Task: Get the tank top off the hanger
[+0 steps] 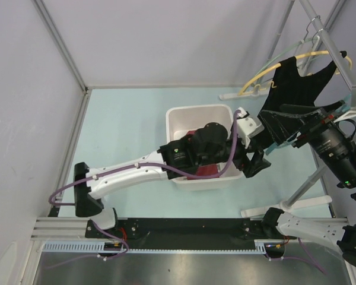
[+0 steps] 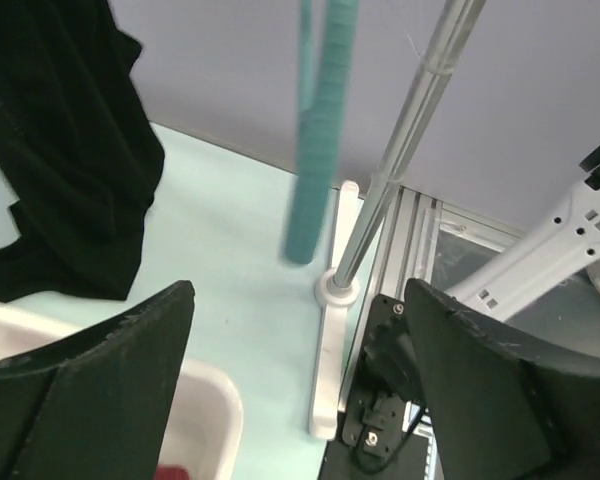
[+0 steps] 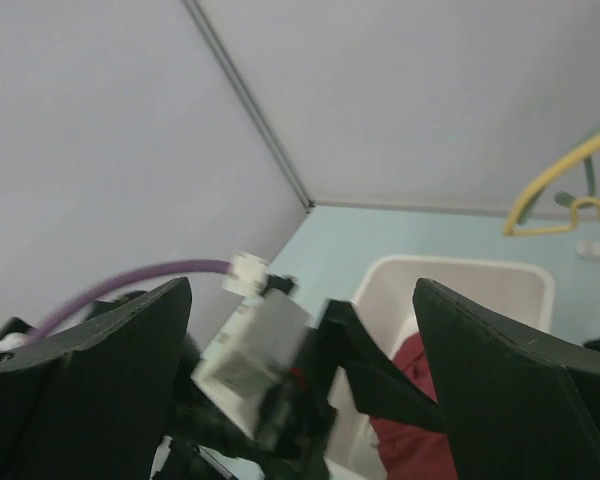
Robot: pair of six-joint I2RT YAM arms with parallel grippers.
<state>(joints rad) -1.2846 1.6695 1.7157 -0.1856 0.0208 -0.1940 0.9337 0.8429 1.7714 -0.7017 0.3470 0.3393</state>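
The black tank top [image 1: 299, 86] hangs on a yellow hanger [image 1: 266, 70] from the rack at the upper right. In the left wrist view it [image 2: 65, 150] hangs at the left, clear of the fingers. My left gripper [image 1: 256, 158] reaches across the bin to just below and left of the top's hem, open and empty [image 2: 300, 390]. My right gripper [image 1: 283, 126] is at the hem, pointing left, open with nothing between its jaws [image 3: 300, 380]. Through them I see the left arm's wrist [image 3: 255, 355].
A white bin [image 1: 184, 119] under the left arm holds a red garment [image 1: 209, 170]. The rack's metal pole [image 2: 400, 140] and white foot [image 2: 328, 370] stand by the table's right edge. A teal hanger bar [image 2: 320, 130] hangs beside the pole.
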